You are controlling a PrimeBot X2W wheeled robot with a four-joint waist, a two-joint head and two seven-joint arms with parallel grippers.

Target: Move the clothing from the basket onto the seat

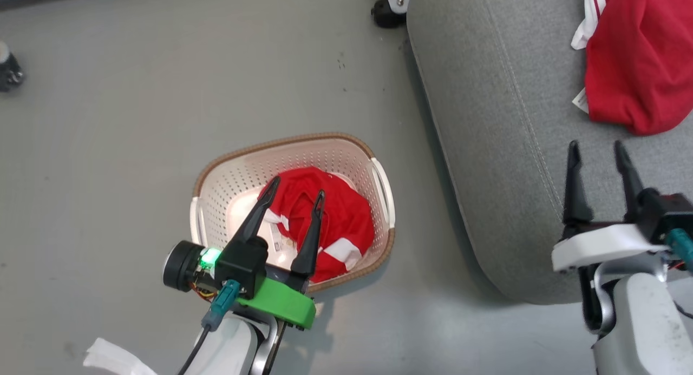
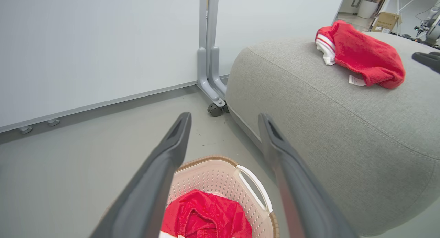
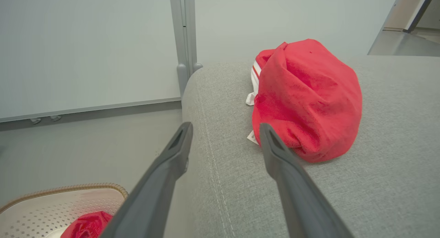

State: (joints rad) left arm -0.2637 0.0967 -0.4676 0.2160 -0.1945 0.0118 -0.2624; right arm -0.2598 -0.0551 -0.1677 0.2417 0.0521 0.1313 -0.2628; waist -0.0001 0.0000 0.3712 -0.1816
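One red garment with white stripes lies crumpled on the grey seat; the same heap on the cushion shows as the garment and the garment. A second red garment lies in the cream basket on the floor, seen too as the garment in the basket. My left gripper hangs open above the basket, fingers spread over the cloth, holding nothing. My right gripper stands open and empty over the seat, just short of the garment there.
A grey metal stand on castors rises by the white wall beside the seat's far corner. Grey floor surrounds the basket. A dark castor sits at the far left. White paper lies near my left arm.
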